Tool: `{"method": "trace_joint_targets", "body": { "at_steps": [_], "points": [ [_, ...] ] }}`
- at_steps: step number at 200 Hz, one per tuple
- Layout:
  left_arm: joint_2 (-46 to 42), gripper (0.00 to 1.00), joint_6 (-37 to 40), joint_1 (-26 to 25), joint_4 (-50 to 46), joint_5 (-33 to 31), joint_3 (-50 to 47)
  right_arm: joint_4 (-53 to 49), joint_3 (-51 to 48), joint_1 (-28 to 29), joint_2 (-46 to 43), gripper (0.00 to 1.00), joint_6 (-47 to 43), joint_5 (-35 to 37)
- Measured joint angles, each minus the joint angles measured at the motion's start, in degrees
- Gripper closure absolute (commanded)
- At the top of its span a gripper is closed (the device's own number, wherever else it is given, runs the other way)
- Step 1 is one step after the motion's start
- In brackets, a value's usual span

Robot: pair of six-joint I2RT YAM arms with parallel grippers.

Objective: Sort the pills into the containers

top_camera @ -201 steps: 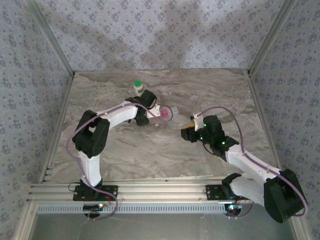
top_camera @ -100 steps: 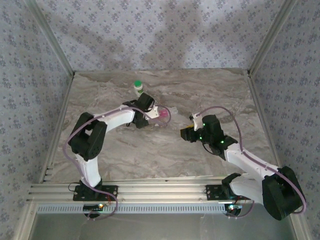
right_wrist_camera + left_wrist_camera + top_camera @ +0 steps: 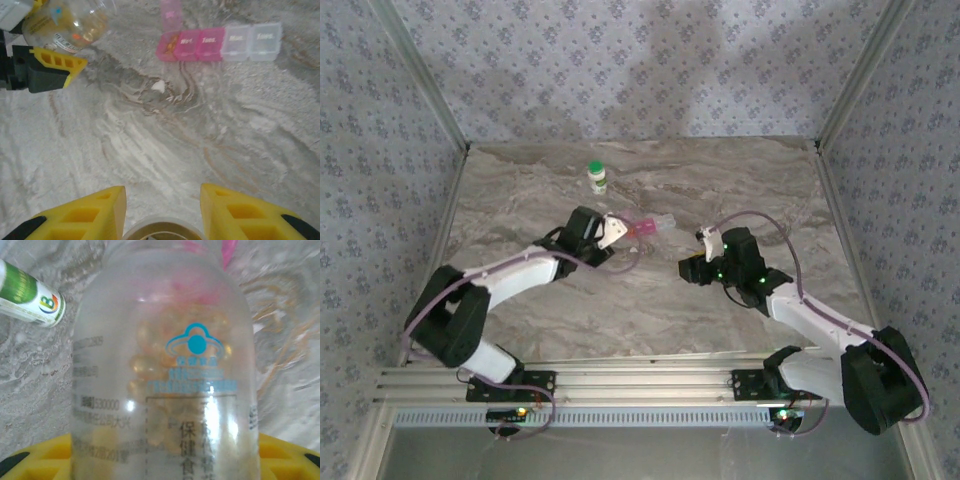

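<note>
Yellow-fingered left end effector [image 3: 160, 460] half open, clamped around clear vial [image 3: 100, 400] of amber capsules [image 3: 147, 360], right end effector [image 3: 162, 192] pinched narrow on round rimmed object [image 3: 162, 231]

In the left wrist view the vial [image 3: 165, 365] runs off the top and bottom edges, so its mouth and base are unseen. It covers most of the left gripper [image 3: 160, 460]; yellow corners of the fingers [image 3: 35, 457] peek out low on either side. The case [image 3: 227, 250] is a pink blur behind the glass. The bottle [image 3: 30, 295] is cut by the left edge.

In the right wrist view a round rim [image 3: 162, 231] between the fingers of the right gripper [image 3: 162, 192] is cut by the bottom edge; what it belongs to cannot be told. A white speck [image 3: 158, 86] on the desk [image 3: 150, 150] is too small to name. The case's raised lid [image 3: 171, 12] is cut by the top edge.
</note>
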Motion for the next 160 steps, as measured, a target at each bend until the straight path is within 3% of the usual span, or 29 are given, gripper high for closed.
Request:
{"method": "trace_joint_targets", "body": {
  "at_steps": [42, 65, 96, 160],
  "points": [
    [-23.3, 1.0, -6.8, -10.32, 19.82, 2.75, -15.1, -9.31, 10.47, 1.44, -6.23, 1.0, 3.28, -5.16],
    [-31.34, 1.0, -9.35, -12.15, 32.39, 3.43, -18.67, -9.38, 14.51, 2.97, -11.69, 1.0, 4.94, -5.77],
    [-30.51, 1.0, -11.21, -12.15, 40.81, 6.14, -18.97, -9.27, 21.73, 3.67, -11.3, 1.0, 5.4, -7.72],
    [-21.35, 1.0, -18.43, -12.2, 46.9, 11.13, -20.26, -4.79, 26.73, 8.09, -6.01, 1.0, 6.01, -10.34]
  ]
}}
